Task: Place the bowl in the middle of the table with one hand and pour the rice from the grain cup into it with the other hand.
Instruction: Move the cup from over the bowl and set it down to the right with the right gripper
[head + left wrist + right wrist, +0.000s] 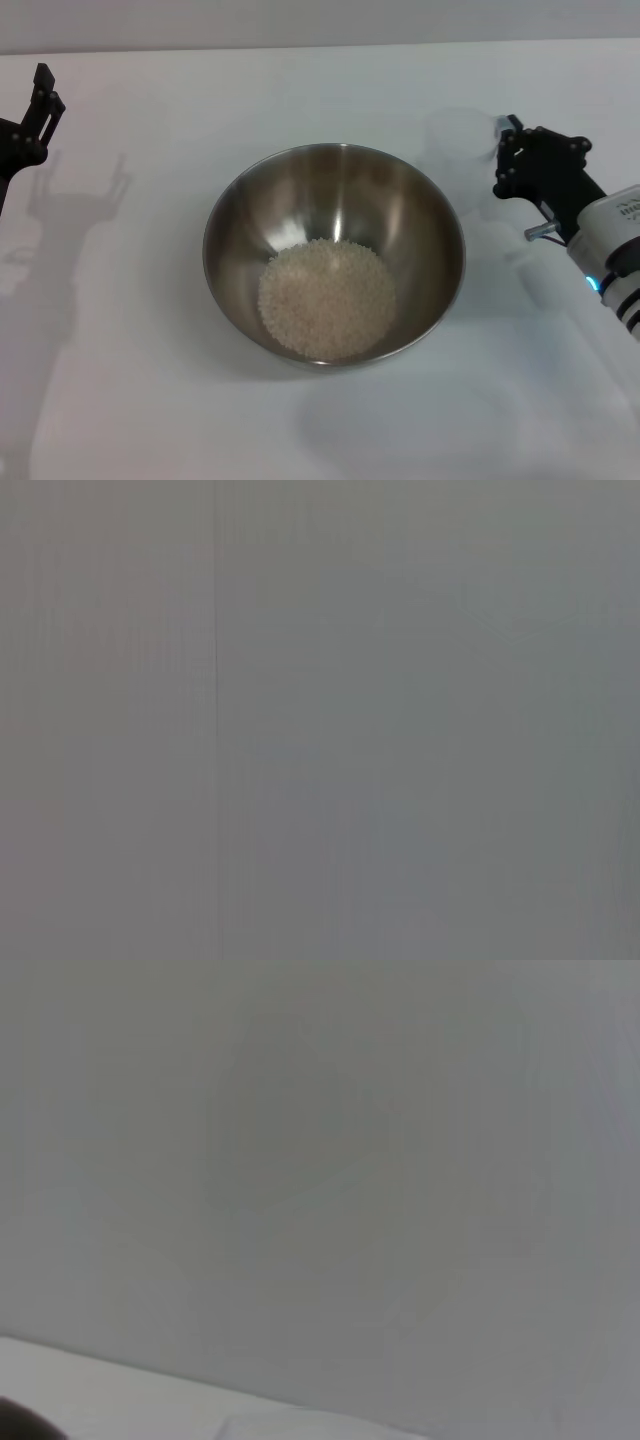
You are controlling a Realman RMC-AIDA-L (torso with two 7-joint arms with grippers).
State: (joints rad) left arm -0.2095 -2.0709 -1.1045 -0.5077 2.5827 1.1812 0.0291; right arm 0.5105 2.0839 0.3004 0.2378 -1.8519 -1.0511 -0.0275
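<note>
The bowl (240, 215) stands in the middle of the table (120, 400), upright, with the rice (327, 298) lying as a pale heap in its bottom. The grain cup (458, 138) stands upright on the table just right of the bowl's far rim and looks empty. My right gripper (505, 157) is at the cup's right side, fingers closed, with the tips holding the cup. My left gripper (32, 118) is at the far left edge of the table, open and empty. The left wrist view shows only blank grey; the right one is mostly grey, with a white strip at the bottom.
Shadows of the arms fall on the table left of the bowl and at the right. The table's far edge (320, 45) runs along the top of the head view.
</note>
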